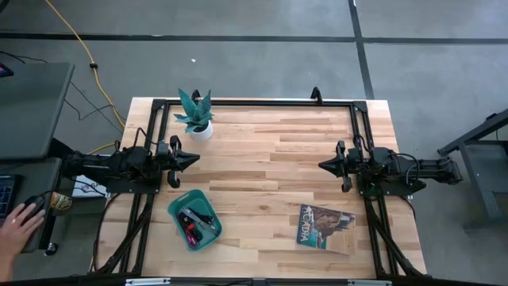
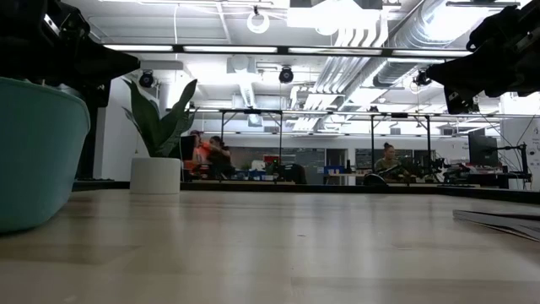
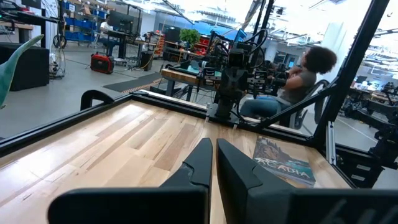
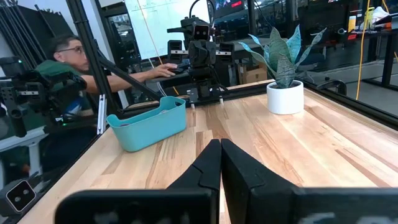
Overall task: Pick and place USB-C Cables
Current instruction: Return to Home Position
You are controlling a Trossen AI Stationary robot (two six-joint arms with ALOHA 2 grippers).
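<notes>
Teal is the colour to look for. The tray sits on the wooden table in the lower left part of the high view, and the cables lie in a small heap inside it. You can make out dark loops, a bit of red and a pale strand, but the heap is too small for you to count them. No cable shows out on the bare wood, so I think the picking and putting is done. As I judge it, the arms are already parked.

The left gripper sits at the middle left of the high view, just above the tray in the picture. It is near the tray but not over it and not touching it. It points toward the middle of the table. Its two fingers are pressed together with only a thin crack between them, and they hold nothing.

The right gripper is at the middle right of the picture, well apart from the tray, and it points back at the left one. Its fingers are together too and hold nothing.

A potted plant stands in the upper left part of the table, and a picture book lies at the lower right. A person's hand rests on a mouse at the far lower left edge, off the table.
</notes>
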